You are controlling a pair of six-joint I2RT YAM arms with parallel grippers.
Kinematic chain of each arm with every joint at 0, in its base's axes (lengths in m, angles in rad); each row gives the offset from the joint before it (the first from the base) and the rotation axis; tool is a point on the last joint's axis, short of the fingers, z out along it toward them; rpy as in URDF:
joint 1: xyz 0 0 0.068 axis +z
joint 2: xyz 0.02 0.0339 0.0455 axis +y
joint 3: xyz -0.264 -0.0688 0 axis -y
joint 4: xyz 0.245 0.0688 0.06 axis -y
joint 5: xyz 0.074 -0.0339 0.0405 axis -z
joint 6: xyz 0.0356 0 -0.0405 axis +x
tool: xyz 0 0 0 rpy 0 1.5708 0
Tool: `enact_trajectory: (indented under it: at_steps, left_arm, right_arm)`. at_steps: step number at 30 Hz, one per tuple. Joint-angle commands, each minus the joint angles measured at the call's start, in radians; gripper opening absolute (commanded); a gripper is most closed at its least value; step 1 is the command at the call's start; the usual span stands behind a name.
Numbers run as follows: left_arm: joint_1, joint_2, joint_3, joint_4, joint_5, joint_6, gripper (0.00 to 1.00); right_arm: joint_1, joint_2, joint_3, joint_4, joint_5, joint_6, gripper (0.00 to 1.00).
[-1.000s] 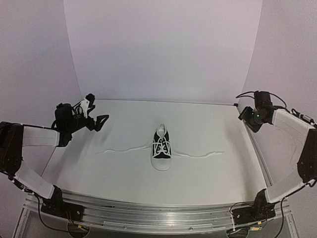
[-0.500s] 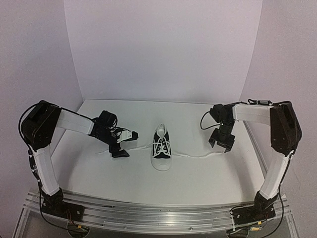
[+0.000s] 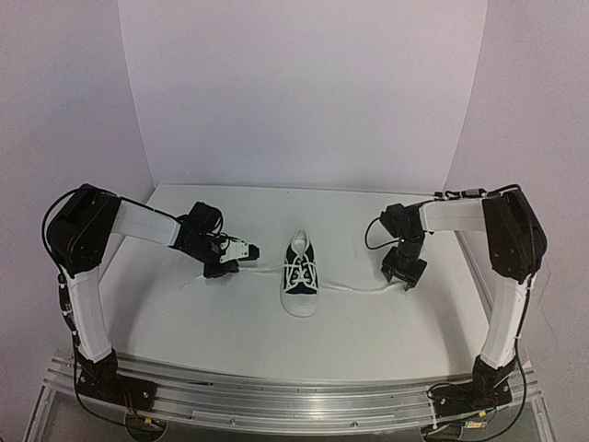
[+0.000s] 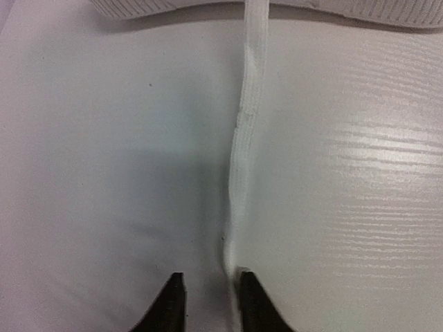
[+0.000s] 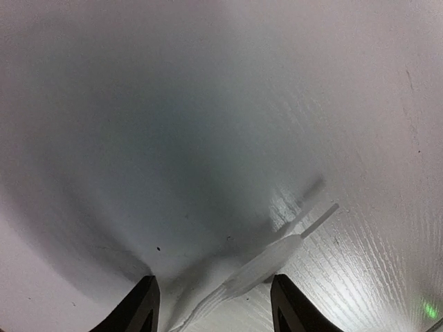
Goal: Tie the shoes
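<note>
Pointing toe-first at the frame's bottom, the sneaker (image 3: 300, 276) sits on a white tabletop (image 3: 368, 322) between pale walls (image 3: 304, 92). Both left hand (image 4: 211, 304) and right hand (image 5: 216, 308) gape.

I've got a glossy white table (image 3: 368, 331), light streaking across it. A pale lilac back wall (image 3: 304, 92) and side walls (image 3: 55, 110) box it in, metal rail (image 3: 294, 401) along the near edge.
</note>
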Motion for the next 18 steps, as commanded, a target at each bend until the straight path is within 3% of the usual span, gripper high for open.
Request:
enact_trajectory:
  at_steps: [1,5,12,18]
  left_arm:
    - [0.004,-0.029,-0.005,-0.1,-0.058,-0.033,0.0]
    - [0.004,-0.127,0.055,-0.165,-0.009,-0.099,0.0]
    - [-0.027,-0.294,0.037,-0.243,0.069,-0.16,0.0]
    - [-0.09,-0.394,-0.022,-0.208,0.105,-0.216,0.0]
  right_arm:
    - [0.006,0.042,-0.049,0.033,0.055,0.028,0.41]
    - [0.005,0.038,0.006,0.034,0.054,-0.017,0.01]
    - [0.067,-0.042,0.334,0.038,0.016,-0.222,0.0]
    - [0.258,0.085,0.691,0.145,-0.147,-0.327,0.0]
